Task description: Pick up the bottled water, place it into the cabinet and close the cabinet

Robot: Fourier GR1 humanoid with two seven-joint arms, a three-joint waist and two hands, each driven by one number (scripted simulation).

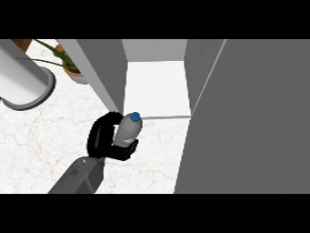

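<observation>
- Head view, looking steeply down: bottled water (128,131), clear w/ a blue cap, held upright-ish, cap tipped toward the cabinet opening.
- The bottle is above the counter, just in front of the cabinet's white shelf floor (156,88), not yet inside; cap sits near the shelf's front edge.
- One hand (107,139), black, on a grey forearm rising from the lower edge, has its fingers curled round the bottle's body, thumb side low by the base. Which arm it is can't be told for sure from this angle; it reads as the left, since it enters left of centre. No other hand shows.
- Cabinet (107,73): grey side wall just left of the opening; big grey door panel (258,123) swung open, filling the right of the view.
- Counter (30,150): pale marble-look top under the hand.
- Farther out, upper left: a white cylinder (16,75) lying at an angle, and a potted plant (67,61) w/ green leaves behind it.
- Progress, as a judgement: pick-up looks done, bottle is at the cabinet mouth. Left to do: move it in onto the shelf, let go, pull back, then swing the door shut.
</observation>
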